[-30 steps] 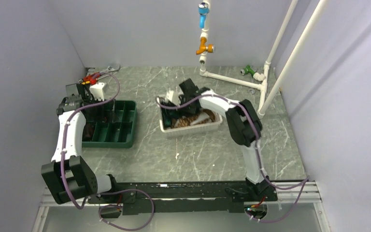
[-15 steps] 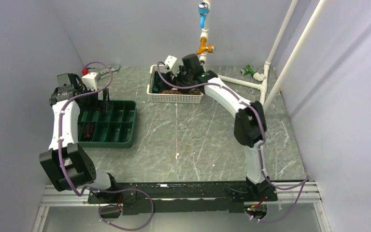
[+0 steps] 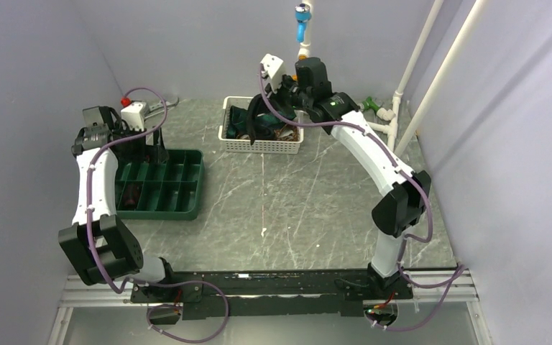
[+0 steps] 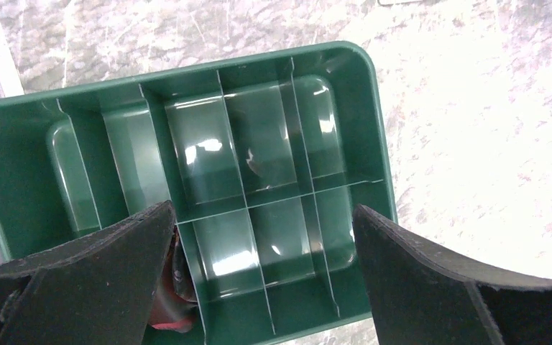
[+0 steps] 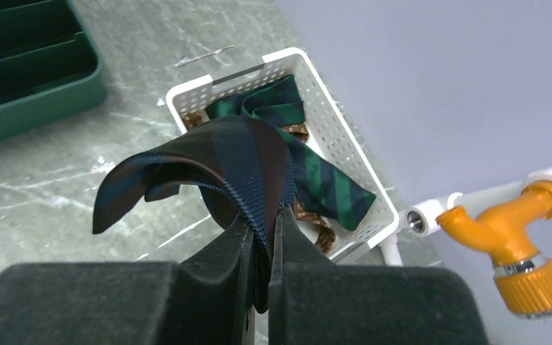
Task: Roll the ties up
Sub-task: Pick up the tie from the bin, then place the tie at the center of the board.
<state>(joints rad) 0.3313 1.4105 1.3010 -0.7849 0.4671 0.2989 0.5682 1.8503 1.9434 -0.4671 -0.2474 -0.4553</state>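
While my right claw (image 5: 262,223) pinches a navy tie (image 5: 237,154) held clear of the basket (image 5: 341,136), my left claw (image 4: 259,215) hovers spread over the tray (image 4: 187,70).

Wide-open left gripper (image 4: 262,215) hovers above green divided tray (image 4: 378,129).

A robot lab test booth: plain lilac walls (image 3: 208,43), white pipes (image 3: 420,43), marbled tabletop (image 3: 316,208).
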